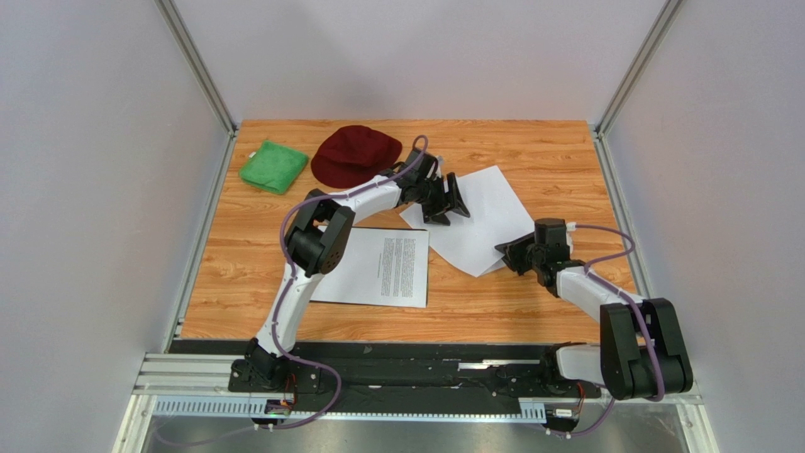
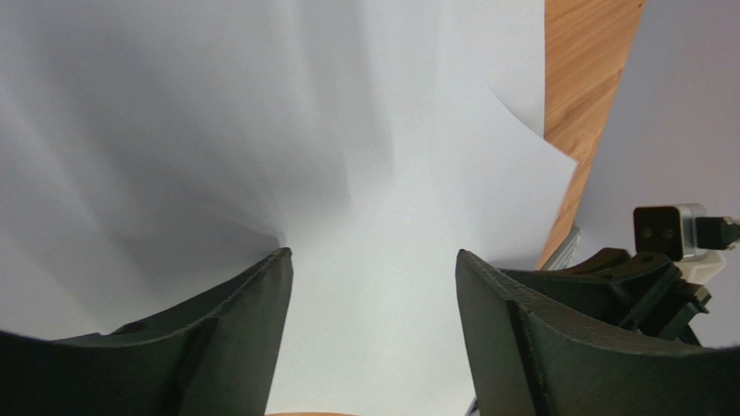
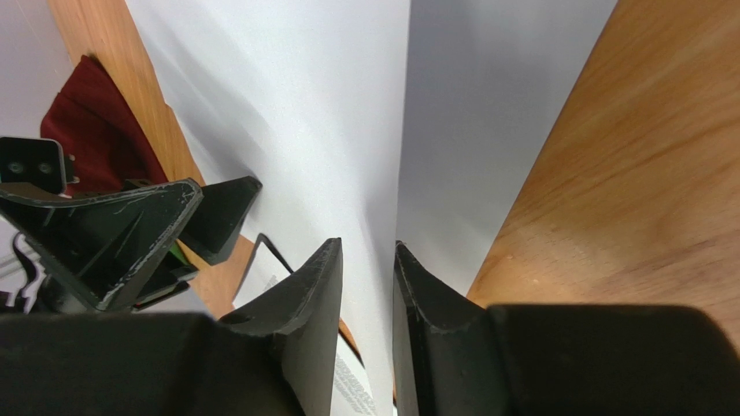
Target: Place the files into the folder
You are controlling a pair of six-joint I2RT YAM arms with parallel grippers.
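Blank white sheets (image 1: 487, 212) lie overlapped and skewed at the table's centre right. They fill the left wrist view (image 2: 391, 156) and show in the right wrist view (image 3: 295, 113). My left gripper (image 1: 452, 200) is open, its jaws spread wide low over the sheets' left part (image 2: 373, 253). My right gripper (image 1: 505, 253) is at the sheets' near edge, jaws nearly together with a sheet running between them (image 3: 366, 244). A printed sheet (image 1: 378, 267) lies on the black folder (image 1: 397, 228), of which only a thin dark edge shows. The silver clip is hidden.
A dark red cap (image 1: 354, 154) and a green cloth (image 1: 274, 166) lie at the back left. Grey walls with metal posts close in the left, right and far sides. The arm bases sit on the rail at the near edge.
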